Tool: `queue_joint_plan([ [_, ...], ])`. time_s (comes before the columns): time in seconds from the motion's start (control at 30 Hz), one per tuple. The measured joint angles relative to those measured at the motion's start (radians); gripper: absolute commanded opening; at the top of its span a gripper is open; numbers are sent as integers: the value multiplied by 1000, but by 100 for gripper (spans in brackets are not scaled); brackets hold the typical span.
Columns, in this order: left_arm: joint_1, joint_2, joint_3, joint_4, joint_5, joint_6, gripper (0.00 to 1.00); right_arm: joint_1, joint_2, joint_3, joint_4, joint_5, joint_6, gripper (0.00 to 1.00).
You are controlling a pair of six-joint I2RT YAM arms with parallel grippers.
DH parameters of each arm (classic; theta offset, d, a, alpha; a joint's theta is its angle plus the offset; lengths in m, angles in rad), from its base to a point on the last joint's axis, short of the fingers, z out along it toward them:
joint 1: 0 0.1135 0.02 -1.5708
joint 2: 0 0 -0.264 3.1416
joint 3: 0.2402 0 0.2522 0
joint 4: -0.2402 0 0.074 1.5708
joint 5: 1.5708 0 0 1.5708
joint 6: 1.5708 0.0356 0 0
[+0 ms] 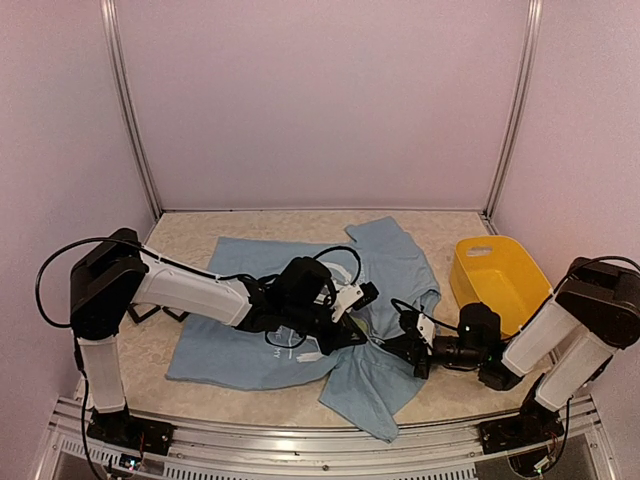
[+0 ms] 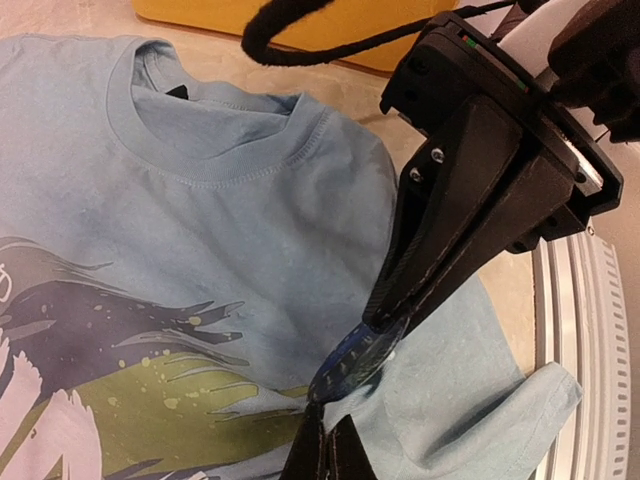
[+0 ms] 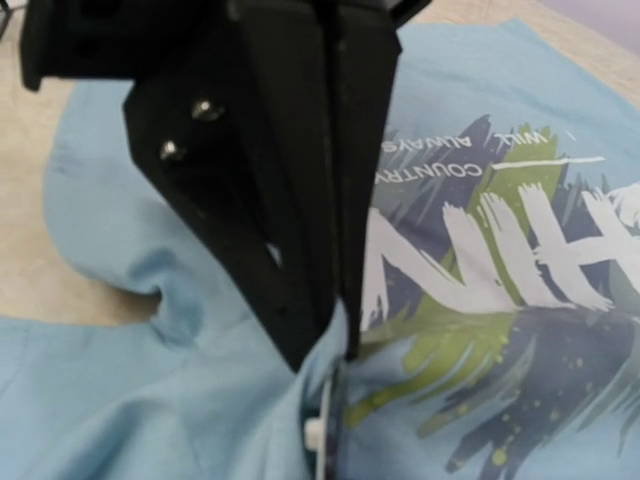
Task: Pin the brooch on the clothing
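Note:
The light blue T-shirt (image 1: 235, 350) lies spread on the table, bunched up at its middle. Both grippers meet there. In the left wrist view the dark blue brooch (image 2: 362, 355) stands on edge on a raised fold of the shirt (image 2: 200, 230). My left gripper (image 2: 323, 428) is shut at the brooch's lower edge. My right gripper (image 2: 385, 315) pinches at its upper edge. In the right wrist view my left gripper (image 3: 335, 340) is shut on a fold of the shirt (image 3: 120, 400), with the brooch's pale rim (image 3: 325, 420) just below. The white lettering (image 3: 480, 240) lies to the right.
A yellow bin (image 1: 500, 275) stands at the right, behind the right arm. A black frame (image 1: 150, 312) lies under the left arm at the shirt's left edge. The metal rail (image 2: 590, 350) runs along the table's near edge.

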Motion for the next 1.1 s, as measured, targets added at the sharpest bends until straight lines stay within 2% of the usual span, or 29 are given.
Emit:
queue_joint_plan([
  [0.13,1,0,-5,11,14,-17,1,-11,2,-6,21,-23,30,0],
  [0.27,4,0,-13,19,27,-27,13,-16,5,-5,37,-45,50,0],
  [0.53,6,-9,-47,61,29,-51,22,-16,30,6,82,-86,79,0],
  [0.7,6,-29,-67,66,26,-52,44,-29,43,13,91,-111,96,0],
  [0.87,9,-81,-105,48,26,-34,53,-52,57,26,104,-145,112,0],
  [0.93,14,-100,-105,36,38,-22,52,-56,63,27,110,-153,119,0],
  [0.97,18,-109,-105,31,42,-14,48,-59,66,28,112,-157,122,0],
  [1.0,23,-117,-105,26,46,-7,40,-61,69,28,113,-161,123,0],
  [1.07,31,-129,-103,24,47,5,33,-63,71,28,113,-168,126,0],
  [1.1,34,-130,-99,24,45,17,33,-63,71,28,114,-171,126,0],
])
